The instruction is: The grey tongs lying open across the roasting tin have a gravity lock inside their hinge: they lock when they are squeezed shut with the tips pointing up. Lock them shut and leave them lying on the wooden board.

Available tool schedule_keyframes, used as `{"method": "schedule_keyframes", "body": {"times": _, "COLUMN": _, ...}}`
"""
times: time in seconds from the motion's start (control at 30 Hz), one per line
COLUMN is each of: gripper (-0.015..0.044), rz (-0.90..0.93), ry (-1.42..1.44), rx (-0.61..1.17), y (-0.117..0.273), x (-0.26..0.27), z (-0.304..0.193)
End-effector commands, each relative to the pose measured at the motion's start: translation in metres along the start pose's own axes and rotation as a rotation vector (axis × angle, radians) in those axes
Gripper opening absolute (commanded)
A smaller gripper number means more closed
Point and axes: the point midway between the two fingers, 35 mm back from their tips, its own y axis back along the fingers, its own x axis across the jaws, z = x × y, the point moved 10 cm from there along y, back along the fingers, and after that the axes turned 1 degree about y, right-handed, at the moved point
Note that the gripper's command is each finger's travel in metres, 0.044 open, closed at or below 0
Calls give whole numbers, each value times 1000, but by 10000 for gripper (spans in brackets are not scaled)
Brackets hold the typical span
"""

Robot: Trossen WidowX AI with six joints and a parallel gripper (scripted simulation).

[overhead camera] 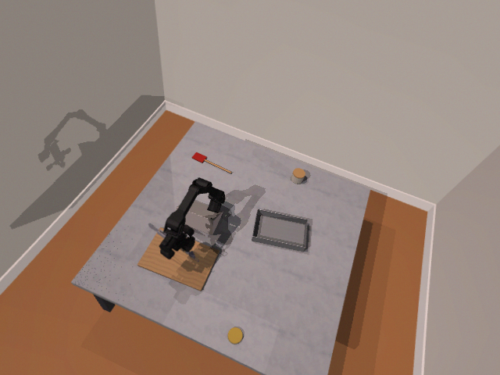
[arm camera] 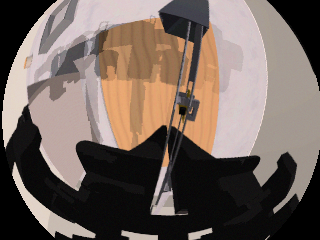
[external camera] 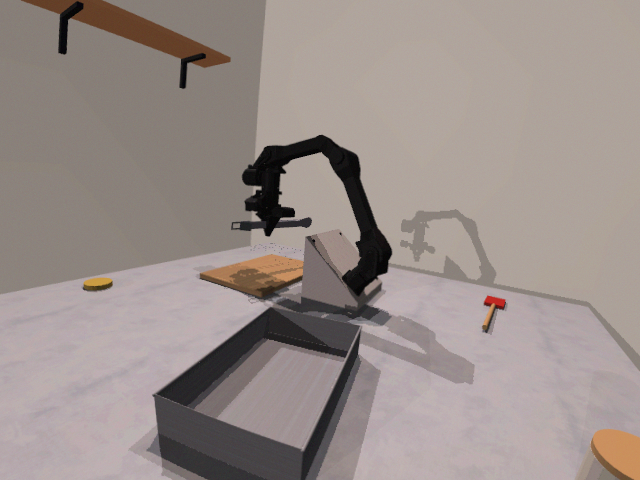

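Note:
My gripper (external camera: 269,230) (arm camera: 167,130) is shut on the grey tongs (external camera: 295,223) (arm camera: 192,62), mid-length, and points down. It holds them nearly level, well above the wooden board (overhead camera: 161,268) (external camera: 222,276) (arm camera: 150,110). In the exterior view a squared loop end points left and a rounded end right. In the wrist view the two arms lie close together, with a small grey and brass fitting beside them; whether the lock is engaged cannot be told. In the top view the arm hides their middle. The roasting tin (overhead camera: 305,237) (external camera: 230,423) stands empty.
A sloped grey block (overhead camera: 199,218) (external camera: 325,273) stands by the arm's base, beside the board. A red spatula (overhead camera: 198,157) (external camera: 494,302), a jar with an orange lid (overhead camera: 298,173) (external camera: 620,449) and a yellow disc (overhead camera: 234,335) (external camera: 98,283) lie or stand farther off.

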Motion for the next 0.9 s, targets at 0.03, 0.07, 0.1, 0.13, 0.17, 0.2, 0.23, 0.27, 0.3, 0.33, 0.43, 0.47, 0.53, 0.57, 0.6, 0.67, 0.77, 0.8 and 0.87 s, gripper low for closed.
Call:
{"method": "schedule_keyframes", "body": {"times": 0.03, "gripper": -150, "rz": 4, "ry": 4, "rx": 2, "y": -9, "x": 0, "z": 0}}
{"method": "schedule_keyframes", "body": {"times": 0.07, "gripper": -150, "rz": 4, "ry": 4, "rx": 2, "y": -11, "x": 0, "z": 0}}
{"method": "schedule_keyframes", "body": {"times": 0.1, "gripper": -150, "rz": 4, "ry": 4, "rx": 2, "y": -13, "x": 0, "z": 0}}
{"method": "schedule_keyframes", "body": {"times": 0.13, "gripper": -150, "rz": 4, "ry": 4, "rx": 2, "y": -14, "x": 0, "z": 0}}
{"method": "schedule_keyframes", "body": {"times": 0.17, "gripper": -150, "rz": 4, "ry": 4, "rx": 2, "y": -16, "x": 0, "z": 0}}
{"method": "schedule_keyframes", "body": {"times": 0.2, "gripper": -150, "rz": 4, "ry": 4, "rx": 2, "y": -17, "x": 0, "z": 0}}
{"method": "schedule_keyframes", "body": {"times": 0.23, "gripper": -150, "rz": 4, "ry": 4, "rx": 2, "y": -19, "x": 0, "z": 0}}
{"method": "schedule_keyframes", "body": {"times": 0.27, "gripper": -150, "rz": 4, "ry": 4, "rx": 3, "y": -21, "x": 0, "z": 0}}
{"method": "schedule_keyframes", "body": {"times": 0.3, "gripper": -150, "rz": 4, "ry": 4, "rx": 3, "y": -22, "x": 0, "z": 0}}
{"method": "schedule_keyframes", "body": {"times": 0.33, "gripper": -150, "rz": 4, "ry": 4, "rx": 3, "y": -24, "x": 0, "z": 0}}
{"method": "schedule_keyframes", "body": {"times": 0.43, "gripper": -150, "rz": 4, "ry": 4, "rx": 3, "y": -29, "x": 0, "z": 0}}
{"method": "schedule_keyframes", "body": {"times": 0.47, "gripper": -150, "rz": 4, "ry": 4, "rx": 3, "y": -31, "x": 0, "z": 0}}
{"method": "schedule_keyframes", "body": {"times": 0.53, "gripper": -150, "rz": 4, "ry": 4, "rx": 3, "y": -34, "x": 0, "z": 0}}
{"method": "schedule_keyframes", "body": {"times": 0.57, "gripper": -150, "rz": 4, "ry": 4, "rx": 3, "y": -36, "x": 0, "z": 0}}
{"method": "schedule_keyframes", "body": {"times": 0.6, "gripper": -150, "rz": 4, "ry": 4, "rx": 3, "y": -37, "x": 0, "z": 0}}
{"method": "schedule_keyframes", "body": {"times": 0.67, "gripper": -150, "rz": 4, "ry": 4, "rx": 3, "y": -41, "x": 0, "z": 0}}
{"method": "schedule_keyframes", "body": {"times": 0.77, "gripper": -150, "rz": 4, "ry": 4, "rx": 3, "y": -45, "x": 0, "z": 0}}
{"method": "schedule_keyframes", "body": {"times": 0.8, "gripper": -150, "rz": 4, "ry": 4, "rx": 3, "y": -47, "x": 1, "z": 0}}
{"method": "schedule_keyframes", "body": {"times": 0.87, "gripper": -150, "rz": 4, "ry": 4, "rx": 3, "y": -50, "x": 1, "z": -1}}
